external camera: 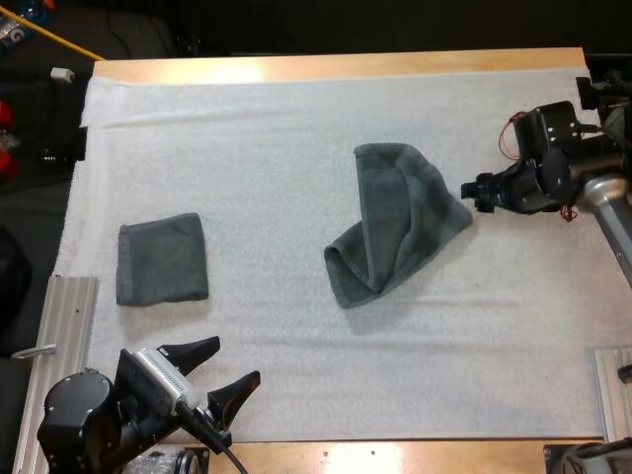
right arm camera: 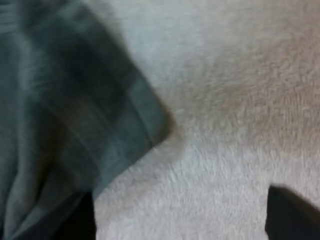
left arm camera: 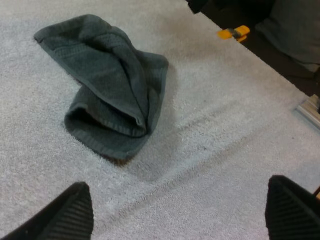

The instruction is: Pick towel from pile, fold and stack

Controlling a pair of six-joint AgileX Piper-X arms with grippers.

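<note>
Crumpled towel (external camera: 395, 222) on the white mat (external camera: 276, 148), right of centre, seen whole from the high view. Folded towel (external camera: 163, 259) flat and square, well apart at the left. Right tool (external camera: 472, 194) at the crumpled towel's right corner, height of its tips over the mat unclear. Left tool (external camera: 219, 373) at the near left, over bare mat, near the folded towel but clear of it. Metal rail (external camera: 64, 336) along the mat's left edge, beside that arm. Wide bare mat between the two towels and along the near side; wooden table (external camera: 346, 67) showing as a strip at the far edge.

From the left wrist view: left tool (left arm camera: 177, 185) spread wide, holding nothing, touching nothing. Crumpled towel (left arm camera: 110, 90) farther off, with its rolled fold and open loop turned toward this side, a detail flattened from above. Bare mat (left arm camera: 225, 125) all the way between.

From the right wrist view: right tool (right arm camera: 180, 195) with fingers standing apart, not gripping. Towel corner (right arm camera: 145, 125) lying flat on the mat (right arm camera: 240, 90), its hem next to one finger (right arm camera: 80, 220); cannot tell whether touching. Other finger over bare mat, clear of the cloth.
</note>
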